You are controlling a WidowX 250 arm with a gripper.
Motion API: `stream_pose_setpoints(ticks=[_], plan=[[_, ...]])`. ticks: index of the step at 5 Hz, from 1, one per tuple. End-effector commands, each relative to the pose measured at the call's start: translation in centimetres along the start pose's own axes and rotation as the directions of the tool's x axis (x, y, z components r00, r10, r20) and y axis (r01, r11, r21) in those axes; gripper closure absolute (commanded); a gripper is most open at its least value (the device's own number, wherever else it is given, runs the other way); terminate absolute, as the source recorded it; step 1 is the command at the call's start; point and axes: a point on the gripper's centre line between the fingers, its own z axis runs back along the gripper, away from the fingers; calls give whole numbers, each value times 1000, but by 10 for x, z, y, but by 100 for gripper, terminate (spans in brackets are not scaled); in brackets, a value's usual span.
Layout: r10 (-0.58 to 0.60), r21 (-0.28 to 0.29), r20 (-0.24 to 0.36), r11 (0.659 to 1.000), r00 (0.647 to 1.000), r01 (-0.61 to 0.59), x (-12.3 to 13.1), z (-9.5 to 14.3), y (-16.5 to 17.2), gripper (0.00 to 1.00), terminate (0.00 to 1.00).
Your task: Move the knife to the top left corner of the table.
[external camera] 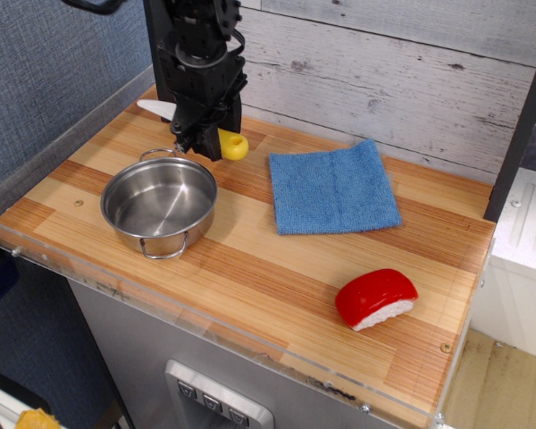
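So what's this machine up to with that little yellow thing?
The robot's black claw is gripping a toy knife across its middle, yellow handle to one side and white blade to the other. It holds the knife low over the far left part of the wooden table, just behind a steel pot. A blue cloth and a toy sushi lie untouched.

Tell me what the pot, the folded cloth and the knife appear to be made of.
Pot: metal, likely stainless steel; shiny silver with reflections inside and wire loop handles.
Cloth: soft blue fabric, probably microfibre; fuzzy matte surface with a fold line.
Knife: looks like plastic; smooth glossy yellow handle and plain white blade tip, held in the gripper.
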Motion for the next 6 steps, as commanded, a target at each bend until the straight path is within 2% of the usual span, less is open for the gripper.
stream_pose_setpoints(ticks=[1,2,3,5,6], plan=[[25,-14,6,1000,1000,-25,-6,-13,-7,100,0],[33,0,9,999,999,-33,-5,-19,-4,100,0],[33,19,11,999,999,-33,-4,-17,-4,0,0],[17,21,11,1000,1000,-17,-5,-12,-2,0,0],[17,-2,11,1000,1000,-16,-4,0,-6,0,0]])
